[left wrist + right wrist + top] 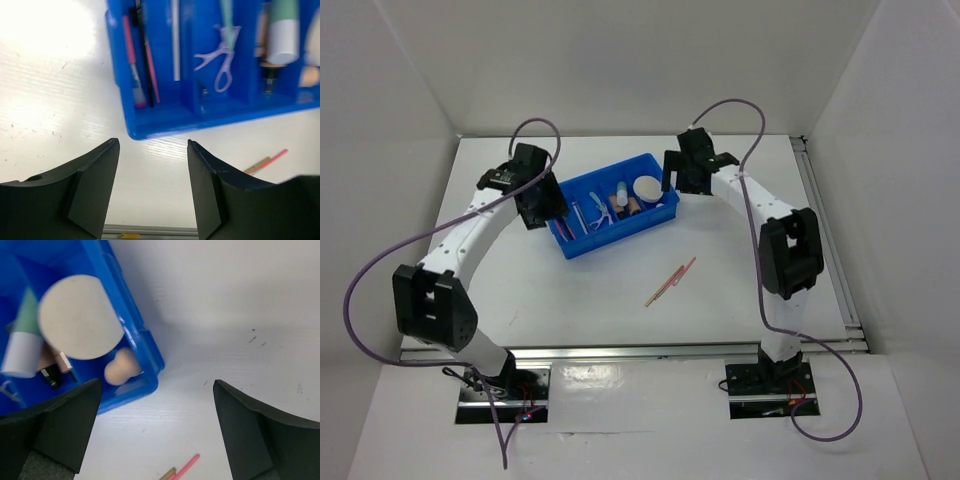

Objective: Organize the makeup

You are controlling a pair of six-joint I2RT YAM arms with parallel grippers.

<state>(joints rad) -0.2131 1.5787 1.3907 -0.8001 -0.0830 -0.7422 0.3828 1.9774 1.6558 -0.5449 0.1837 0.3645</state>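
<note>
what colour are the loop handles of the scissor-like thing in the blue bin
Pale lilac. The scissor-like plastic piece shows best in the left wrist view.

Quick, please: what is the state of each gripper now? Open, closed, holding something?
Left gripper: open, holding nothing.
Right gripper: open, holding nothing.

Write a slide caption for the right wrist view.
Open right gripper over blue bin corner; pink pencils lie outside.
</note>
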